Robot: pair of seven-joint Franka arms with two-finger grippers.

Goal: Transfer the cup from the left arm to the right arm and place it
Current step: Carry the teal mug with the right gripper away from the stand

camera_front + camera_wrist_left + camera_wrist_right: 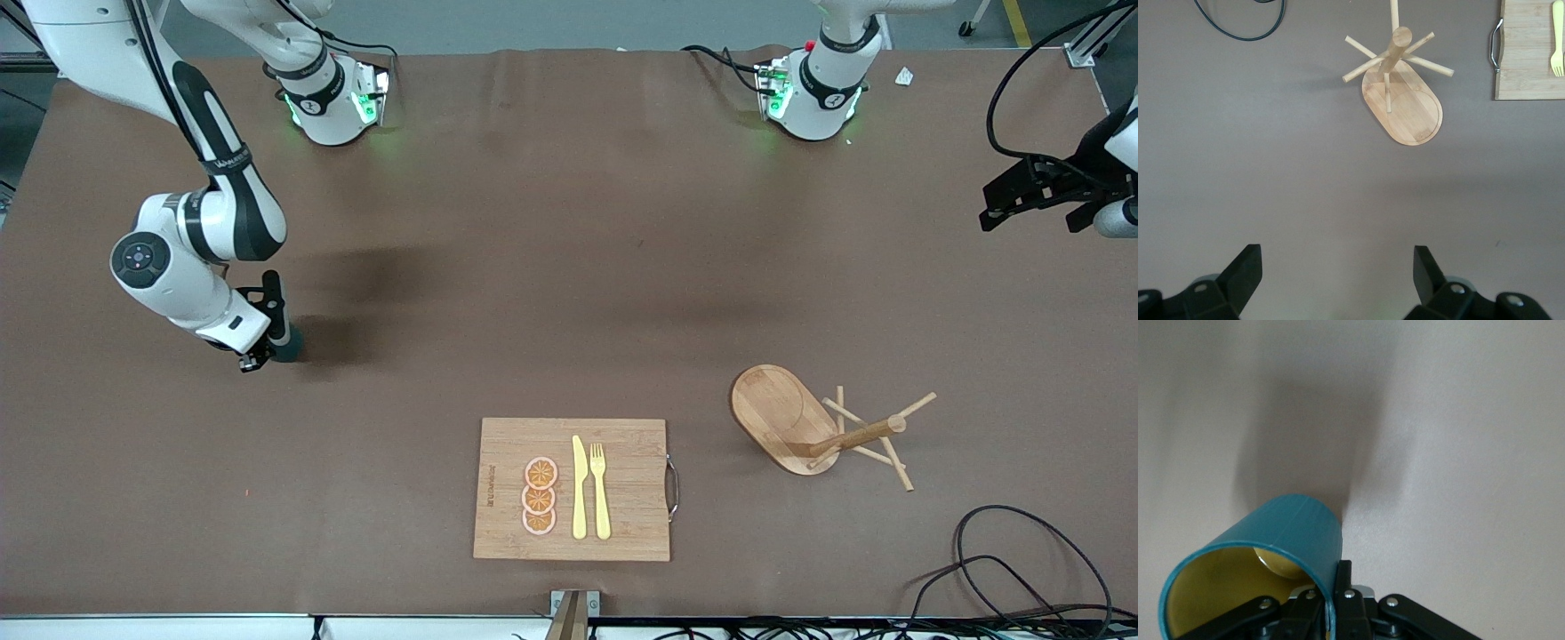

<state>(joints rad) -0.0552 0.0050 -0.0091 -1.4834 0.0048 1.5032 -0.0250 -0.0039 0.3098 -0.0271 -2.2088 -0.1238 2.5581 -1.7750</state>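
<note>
The cup [1265,553] is pinched by its rim in the right hand [1331,603], fingers clamped on the wall, low over the table [533,267] at the right arm's end. Its tan-yellow inside looks bare. It seems upright with its mouth facing the wrist camera. The left hand [1338,280] waits with its fingers wide apart and nothing between them, above the table near the wooden peg rack [800,427].

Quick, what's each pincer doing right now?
Left pincer: open, empty, waiting at its own end of the table.
Right pincer: shut on the cup wall, low over the mat.
</note>
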